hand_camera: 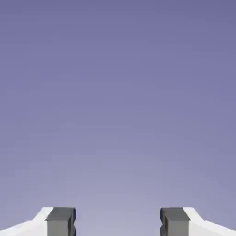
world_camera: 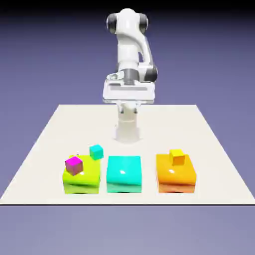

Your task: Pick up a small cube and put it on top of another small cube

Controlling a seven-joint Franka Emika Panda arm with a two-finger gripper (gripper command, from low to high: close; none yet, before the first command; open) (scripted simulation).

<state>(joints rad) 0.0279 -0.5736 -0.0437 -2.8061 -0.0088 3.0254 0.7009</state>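
Two grey fingertips (hand_camera: 61,222) of the pincer (hand_camera: 118,222) stand wide apart in the hand view, open, with only blue-violet backdrop (hand_camera: 118,115) between them. Both tips show at the bottom edge of that view, joined to white finger parts.

Exterior view: pincer high over the pale table (world_camera: 164,127), well apart from every cube and block. White arm (world_camera: 128,45) with dark joints rises behind it, folded, the broad white hand (world_camera: 129,92) held level across its front. White base (world_camera: 127,130) stands at the far part of the table.

Nearer the camera, three big blocks in a loose row: yellow-green (world_camera: 82,183) toward the exterior view's left, teal (world_camera: 124,174) in the middle, orange (world_camera: 175,179) toward the exterior view's right. Gaps between all three; glossy highlights on their tops.

Magenta cube (world_camera: 74,166), the small one of the task, shows against the left part of the yellow-green block's top, turned at an angle to the block's edges. Cannot tell whether it rests fully on the top. Tiny teal cube (world_camera: 96,152) by that block's far right corner, also turned; contact unclear. Tiny yellow cube (world_camera: 177,157) at the far part of the orange block's top, right of its middle.
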